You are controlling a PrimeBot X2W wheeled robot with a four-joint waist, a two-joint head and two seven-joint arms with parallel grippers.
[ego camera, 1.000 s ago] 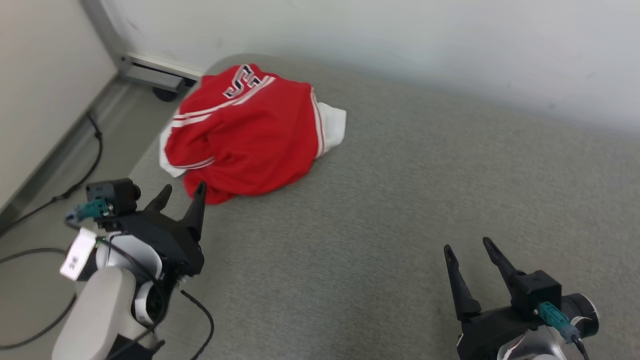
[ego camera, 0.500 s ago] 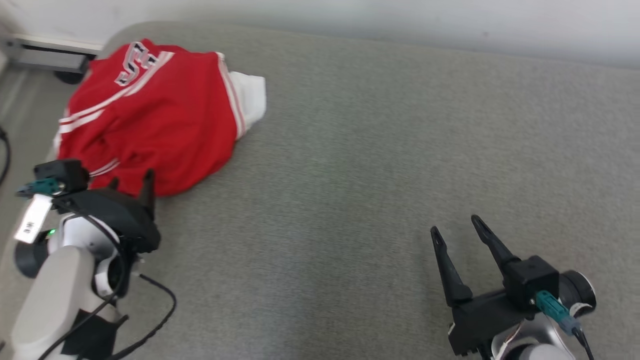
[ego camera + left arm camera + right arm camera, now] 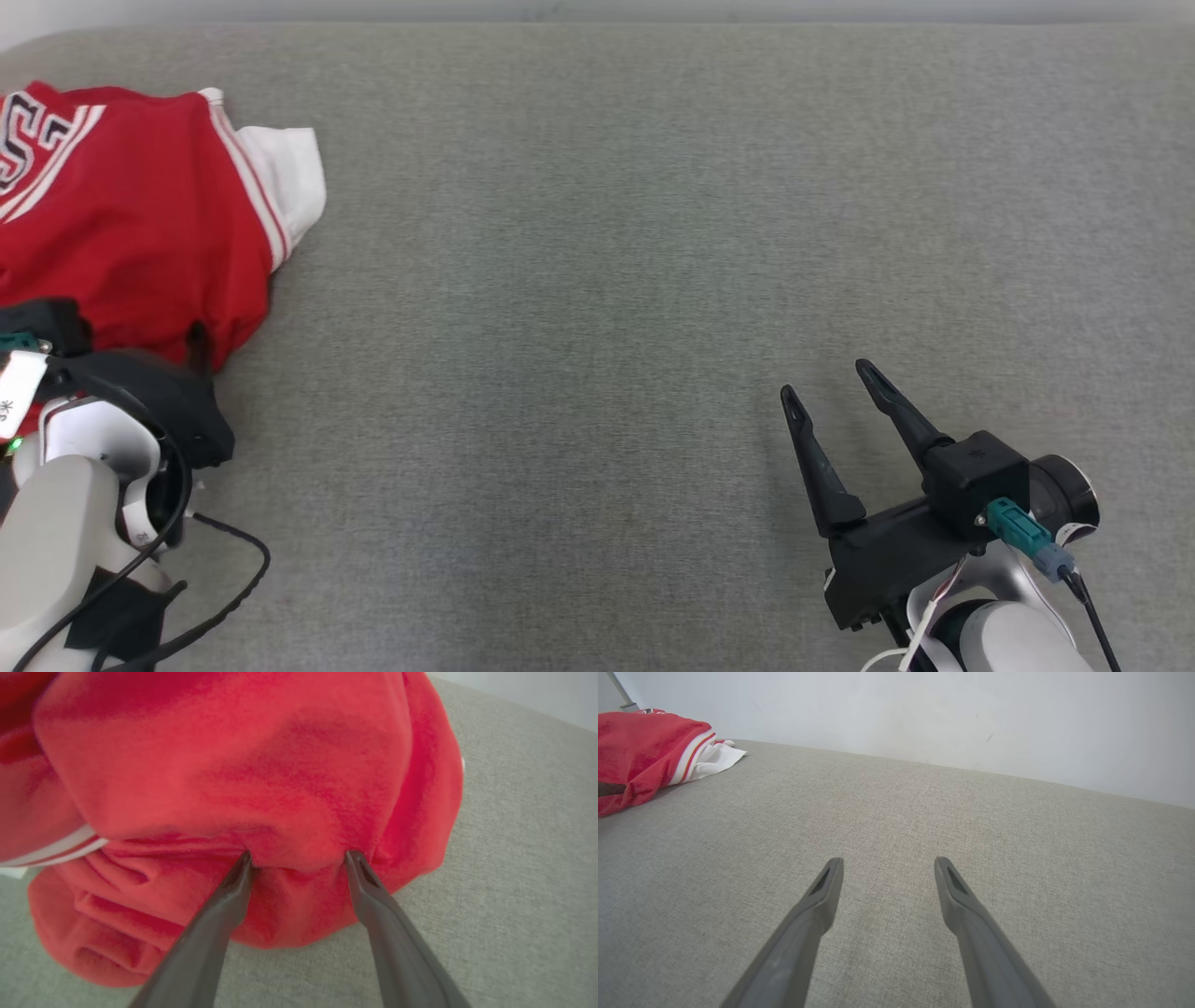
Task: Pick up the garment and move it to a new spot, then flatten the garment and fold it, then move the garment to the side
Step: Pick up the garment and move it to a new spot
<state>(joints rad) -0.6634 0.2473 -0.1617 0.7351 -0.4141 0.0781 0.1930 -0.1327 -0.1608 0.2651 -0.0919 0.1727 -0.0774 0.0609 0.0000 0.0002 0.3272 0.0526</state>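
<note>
The garment [image 3: 140, 215] is a red jersey with white stripes and a white sleeve, lying bunched at the far left of the grey padded surface [image 3: 597, 233]. My left gripper [image 3: 173, 341] is open at the garment's near edge. In the left wrist view the left gripper [image 3: 299, 858] has both fingertips pressed into a fold of the garment [image 3: 243, 765], with red cloth bulging between them. My right gripper [image 3: 826, 379] is open low at the right, far from the garment. The right wrist view has the right gripper [image 3: 885, 863] over bare surface and the garment [image 3: 640, 742] at its far left.
A pale wall [image 3: 924, 709] runs along the back edge of the grey surface. A black cable [image 3: 233, 579] loops beside my left forearm. Bare grey surface stretches between the garment and my right gripper.
The head camera has swung to the right, so the garment now sits at the picture's left edge. My left gripper has come down onto the garment's near edge. Both grippers remain open.
</note>
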